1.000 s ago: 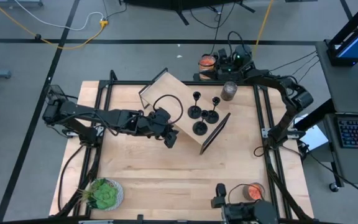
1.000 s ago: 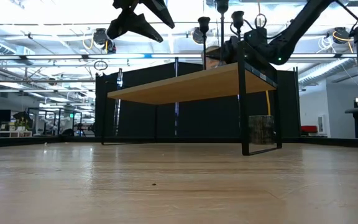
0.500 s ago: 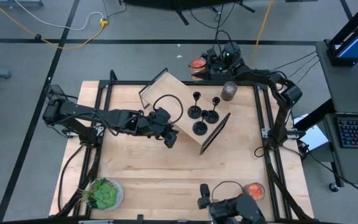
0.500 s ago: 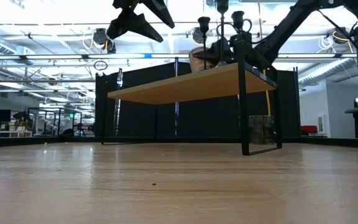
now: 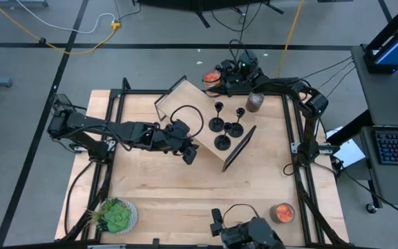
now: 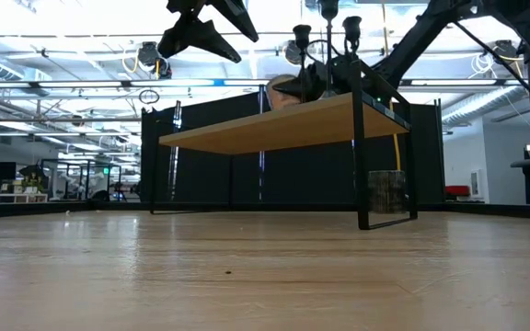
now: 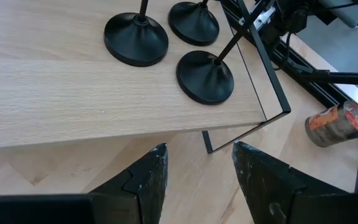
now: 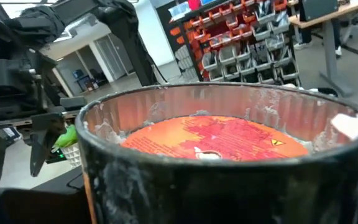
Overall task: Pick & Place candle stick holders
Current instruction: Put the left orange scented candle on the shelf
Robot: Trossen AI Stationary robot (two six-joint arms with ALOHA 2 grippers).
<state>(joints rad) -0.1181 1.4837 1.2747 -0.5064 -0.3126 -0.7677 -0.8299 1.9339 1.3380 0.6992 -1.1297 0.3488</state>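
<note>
You are keeping the left gripper hovering with its fingers parted and empty, just short of the raised wooden shelf. The three candle stick holders are standing upright on that shelf just beyond the fingertips, bases close together, apart from the gripper. Farther back, your right gripper is clasping a round jar with an orange-red top at the table's far edge, beside the grey jar.

No text, label or number is legible anywhere.
</note>
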